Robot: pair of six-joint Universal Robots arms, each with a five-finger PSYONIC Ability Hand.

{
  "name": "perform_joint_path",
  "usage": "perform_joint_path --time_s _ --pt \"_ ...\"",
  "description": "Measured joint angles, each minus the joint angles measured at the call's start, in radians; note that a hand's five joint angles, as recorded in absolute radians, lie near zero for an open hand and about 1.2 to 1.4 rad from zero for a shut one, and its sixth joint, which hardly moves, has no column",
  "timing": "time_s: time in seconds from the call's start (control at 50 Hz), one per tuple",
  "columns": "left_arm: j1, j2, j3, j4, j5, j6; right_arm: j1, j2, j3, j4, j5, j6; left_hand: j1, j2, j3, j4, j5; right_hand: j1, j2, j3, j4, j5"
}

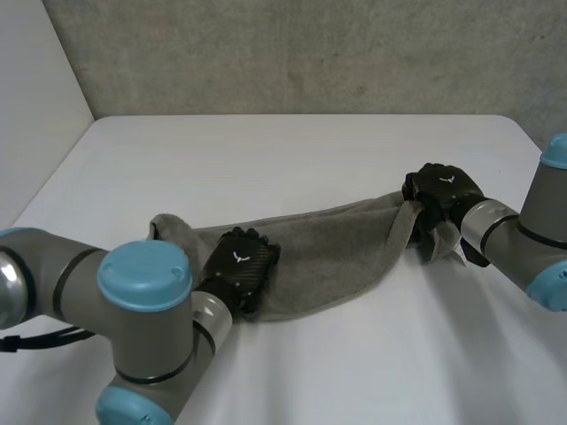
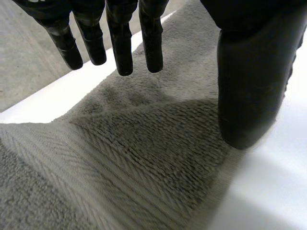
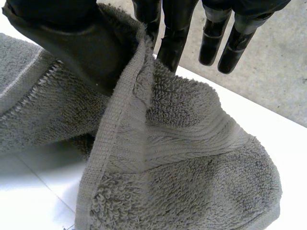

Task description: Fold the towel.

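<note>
grey terry towel [image 1: 328, 248] is lying bunched in a long strip across the middle of the white table [image 1: 292, 150]. left hand [image 1: 239, 268] is resting on its near-left part, fingers straight & relaxed, gripping nothing. right hand [image 1: 440, 190] is pinching the right end's hem btw thumb & fingers, cloth hanging below it. probably the fold is just starting: right should be carrying its end over twd the left, w/ left pinning the cloth flat, edges lining up, no dragging.

Grey towel [image 3: 192, 158] hem in right hand [image 3: 72, 43]
</note>
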Motion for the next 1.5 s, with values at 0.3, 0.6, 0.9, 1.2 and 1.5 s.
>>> perform_joint_path --time_s 0.3,0.6,0.9,1.2,1.5 --pt "0.003 -0.087 0.053 0.002 0.002 0.094 0.0 -0.018 0.018 -0.001 -0.004 -0.006 0.476 0.477 0.0 0.0 0.461 0.003 0.0 0.0 0.0 0.0" --pt "0.078 0.07 0.028 -0.042 0.005 0.084 -0.026 -0.133 0.041 0.121 -0.033 -0.033 0.842 0.853 0.0 0.0 0.859 0.004 0.0 0.0 0.0 0.0" --pt "0.208 0.256 0.03 -0.104 0.088 0.075 -0.079 -0.253 0.033 0.396 -0.137 -0.38 0.842 0.853 0.0 0.0 0.859 0.004 0.0 0.0 0.0 0.0" --pt "0.264 -0.039 0.736 -0.119 0.144 0.081 0.069 -0.13 -0.487 -0.008 0.004 -0.228 0.848 0.857 0.0 0.0 0.868 0.004 0.0 0.0 0.0 0.0" --pt "0.307 0.134 0.921 -0.115 0.188 0.075 0.054 -0.299 -0.402 -0.192 -0.027 -0.049 0.848 0.859 0.0 0.0 0.874 0.009 0.006 0.0 0.0 0.0"
